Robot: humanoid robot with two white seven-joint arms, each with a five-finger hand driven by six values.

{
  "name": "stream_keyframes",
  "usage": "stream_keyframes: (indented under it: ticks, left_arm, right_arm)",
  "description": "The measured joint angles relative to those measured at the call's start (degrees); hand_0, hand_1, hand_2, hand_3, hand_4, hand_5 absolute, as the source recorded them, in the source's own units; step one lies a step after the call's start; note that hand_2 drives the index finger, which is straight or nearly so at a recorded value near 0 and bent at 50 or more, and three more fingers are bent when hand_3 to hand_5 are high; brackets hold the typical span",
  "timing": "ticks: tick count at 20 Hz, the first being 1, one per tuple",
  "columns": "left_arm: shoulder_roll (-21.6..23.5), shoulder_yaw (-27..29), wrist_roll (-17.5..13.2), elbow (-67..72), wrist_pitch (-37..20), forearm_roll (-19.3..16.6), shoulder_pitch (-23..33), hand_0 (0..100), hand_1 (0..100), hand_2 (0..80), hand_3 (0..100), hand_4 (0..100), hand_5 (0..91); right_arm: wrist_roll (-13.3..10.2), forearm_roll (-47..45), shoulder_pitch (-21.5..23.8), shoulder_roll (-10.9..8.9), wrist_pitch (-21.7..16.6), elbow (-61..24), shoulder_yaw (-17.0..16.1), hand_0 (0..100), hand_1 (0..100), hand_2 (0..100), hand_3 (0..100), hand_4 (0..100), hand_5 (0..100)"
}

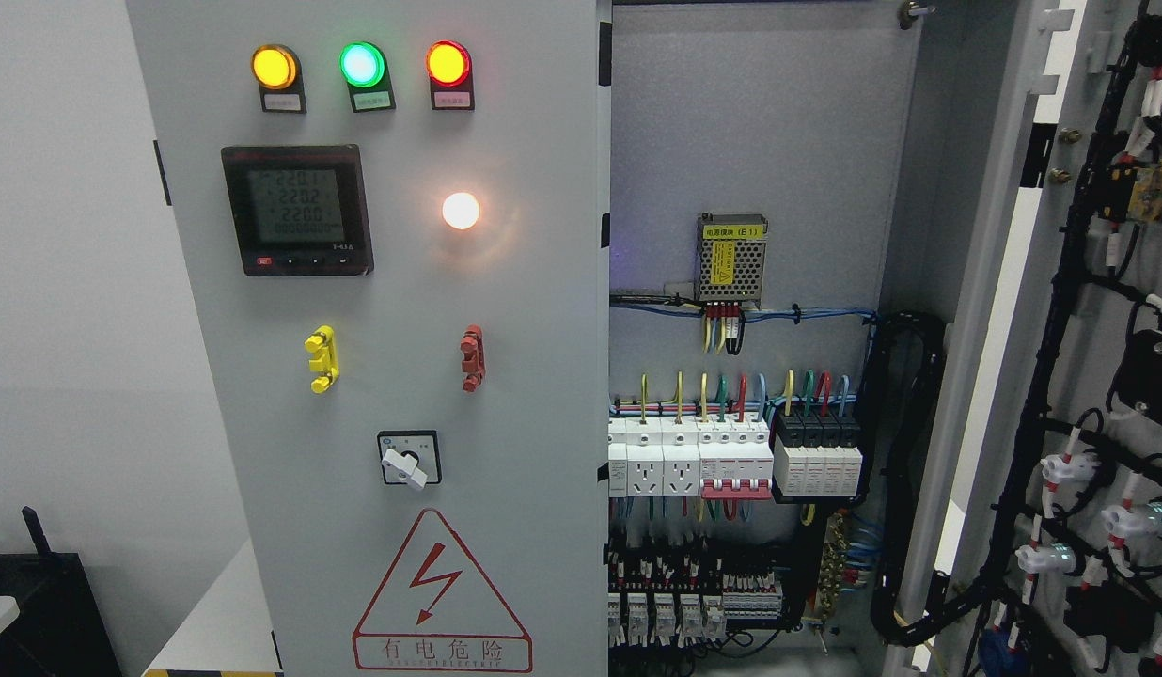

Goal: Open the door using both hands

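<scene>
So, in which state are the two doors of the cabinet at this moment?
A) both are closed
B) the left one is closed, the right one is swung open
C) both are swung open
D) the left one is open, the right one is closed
B: the left door sits closed with its lamps facing us, while the right door is swung out, baring the breakers inside.

The picture is bright and sharp. A round white lamp (461, 211) near the middle glows so hard it spills glare on the grey metal door (525, 395). The lower left corner is dark, and the far right edge looks slightly soft.
</scene>
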Motion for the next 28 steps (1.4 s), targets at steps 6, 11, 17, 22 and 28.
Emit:
stream_keyframes:
  ticks: [6, 11, 17, 22, 28]
  left_arm:
    - [-9.12, 18.67, 0.06, 14.17, -0.82, -18.55, 15.19, 0, 0, 0.0, 0, 3, 0.0]
    - [-17.80, 33.09, 0.39, 24.93, -0.57, -29.61, 21.47, 0, 0, 0.0, 0, 3, 0.0]
    - [-27.64, 44.71, 2.74, 37.13, 1.42, -34.61, 21.31, 0, 0, 0.0, 0, 3, 0.0]
    - [-34.37, 50.74, 5.79, 43.78, 8.15, -36.12, 19.21, 0, 0, 0.0, 0, 3, 0.0]
    - [-41.98, 56.58, 12.24, 48.62, 13.89, -40.57, 16.29, 0, 0, 0.0, 0, 3, 0.0]
  right_arm:
    - [-0.06, 0.04, -0.12, 0.00, -0.01, -0.02, -0.01, 0, 0, 0, 0, 0, 0]
    - [-0.10, 0.08, -0.25, 0.00, -0.06, -0.41, -0.04, 0, 0, 0, 0, 0, 0]
    - [-0.12, 0.19, -0.13, -0.02, -0.06, -1.51, -0.05, 0, 0, 0, 0, 0, 0]
    - [-0.12, 0.22, 0.03, -0.02, -0.06, -2.07, -0.03, 0, 0, 0, 0, 0, 0]
    - [-0.12, 0.23, 0.11, -0.05, -0.03, -2.63, -0.04, 0, 0, 0, 0, 0, 0]
